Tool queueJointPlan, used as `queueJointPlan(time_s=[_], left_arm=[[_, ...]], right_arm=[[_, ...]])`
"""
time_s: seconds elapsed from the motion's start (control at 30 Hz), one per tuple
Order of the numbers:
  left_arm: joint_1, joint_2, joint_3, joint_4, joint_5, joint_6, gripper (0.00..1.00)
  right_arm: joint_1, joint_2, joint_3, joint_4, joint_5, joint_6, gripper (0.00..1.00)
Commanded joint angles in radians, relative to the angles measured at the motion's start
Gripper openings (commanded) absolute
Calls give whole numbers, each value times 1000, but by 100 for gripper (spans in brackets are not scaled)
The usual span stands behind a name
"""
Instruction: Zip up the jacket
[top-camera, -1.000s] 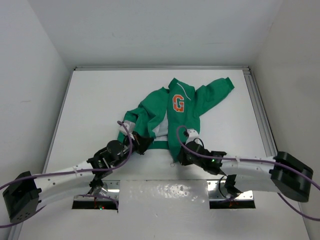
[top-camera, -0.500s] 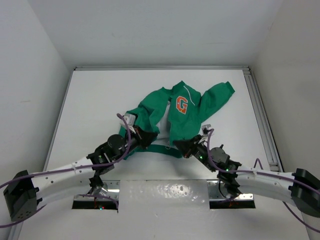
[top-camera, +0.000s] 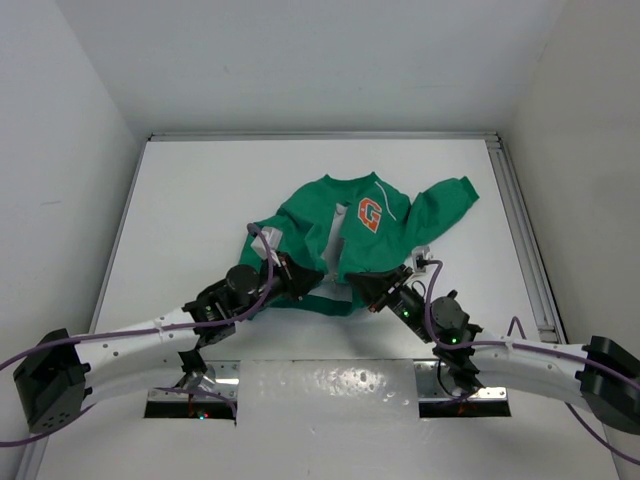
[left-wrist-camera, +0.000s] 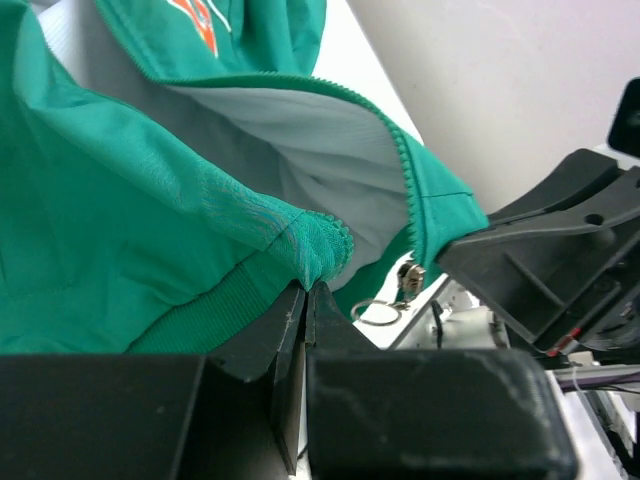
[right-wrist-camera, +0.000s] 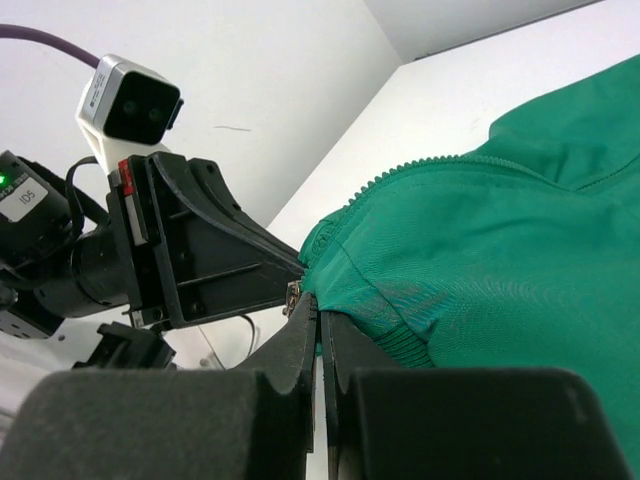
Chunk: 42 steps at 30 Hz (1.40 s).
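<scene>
Nearest, the left gripper (left-wrist-camera: 305, 296) is pinching one ribbed hem corner between closed fingers. The right gripper (right-wrist-camera: 318, 316) is clamping the opposite corner, probably to align the zipper ends. Beyond, the jacket (top-camera: 350, 240) is lying mid-table (top-camera: 200, 190), front gaping: smooth green knit, pale lining, metal zipper pull (left-wrist-camera: 405, 276) dangling.

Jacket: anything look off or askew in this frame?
Yes. The jacket lies crooked and bunched, its front unzipped with white lining showing. One sleeve sticks out to the far right; the other is bunched up. The left gripper and right gripper each pinch a hem corner. The zipper pull hangs loose.
</scene>
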Motion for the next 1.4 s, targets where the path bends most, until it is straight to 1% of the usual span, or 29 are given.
queueJointPlan(time_s=[0.0, 0.1, 0.2, 0.33, 1.1, 1.3, 1.37], left_arm=[[3, -19, 36, 59, 36, -21, 0], [3, -25, 33, 65, 45, -27, 0], [3, -22, 34, 65, 56, -28, 0], [3, -33, 33, 67, 62, -31, 0], [3, -25, 47, 65, 100, -42, 0], [3, -19, 68, 38, 97, -56, 0], [3, -16, 88, 4, 92, -65, 0]], right_arm=[[8, 5, 0, 90, -23, -29, 0], [8, 11, 11, 64, -42, -40, 0], [8, 30, 4, 102, -45, -41, 0], [8, 36, 8, 98, -48, -54, 0], [8, 7, 7, 58, -34, -92, 0], [8, -4, -4, 58, -42, -97, 0], [6, -6, -6, 52, -43, -100, 0]])
